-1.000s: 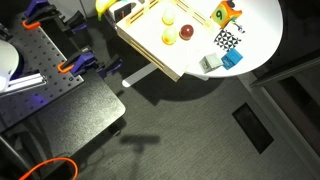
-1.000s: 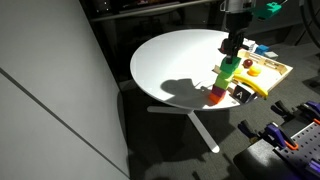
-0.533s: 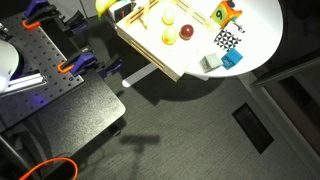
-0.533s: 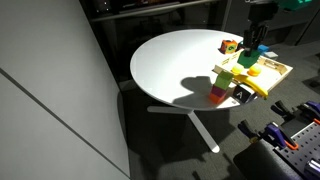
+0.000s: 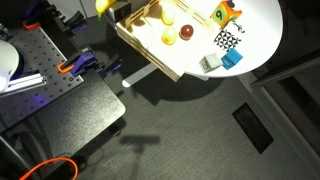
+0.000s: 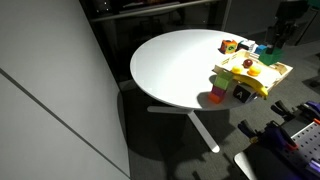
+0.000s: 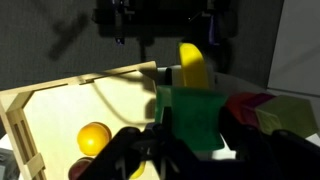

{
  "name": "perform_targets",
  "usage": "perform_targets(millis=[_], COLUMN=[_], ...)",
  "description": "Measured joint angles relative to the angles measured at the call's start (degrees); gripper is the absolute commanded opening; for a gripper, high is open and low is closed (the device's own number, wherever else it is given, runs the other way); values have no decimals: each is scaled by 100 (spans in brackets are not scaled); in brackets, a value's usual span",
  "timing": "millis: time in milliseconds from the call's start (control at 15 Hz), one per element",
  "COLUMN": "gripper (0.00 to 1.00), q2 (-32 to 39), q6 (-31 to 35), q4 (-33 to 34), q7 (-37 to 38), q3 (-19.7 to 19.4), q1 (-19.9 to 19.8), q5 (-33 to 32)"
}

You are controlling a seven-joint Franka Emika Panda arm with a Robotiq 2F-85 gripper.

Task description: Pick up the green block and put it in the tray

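Note:
In the wrist view my gripper [image 7: 190, 142] is shut on the green block [image 7: 190, 112], which sits between the two dark fingers. Below and to the left lies the light wooden tray [image 7: 60, 110] with its raised rim. In an exterior view the gripper [image 6: 272, 44] holds the green block [image 6: 265, 49] in the air at the far right side of the tray [image 6: 240, 80]. The tray also shows in an exterior view [image 5: 150, 45], at the edge of the round white table; the gripper is out of sight there.
The tray holds two yellow balls [image 7: 93, 137] and a red ball [image 5: 186, 33]. A multicoloured block [image 7: 265, 108] lies beside the gripper. Checkered [image 5: 227, 41], blue [image 5: 233, 59] and grey [image 5: 209, 63] blocks stand on the table [image 6: 175, 65]. A red block [image 6: 217, 97] sits at its edge.
The gripper lifted the green block off the stack of blocks at the table's near edge. It carried it to the right, across to the far side of the tray.

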Motion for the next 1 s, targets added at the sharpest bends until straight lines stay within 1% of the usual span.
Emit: perform_targets(millis=[267,333,400,600,667,867,1000], gripper=[25,75,76,97,100,100,100], q2=[-8,-6,-5,-3,-4,-15,-49], q6=[363,486,595,835,878,890,777], q4=[-22,-23,-24,-26,-27,-31,-44], q7=[44,82,137,387,477,621,594], q3=[-234,-279,-310,-350,-346,-282,-231], q1=[-253,-308,-357,-435,-435,-405,-290], q5=[-173,-251,-348,-664,-744,-836,-782])
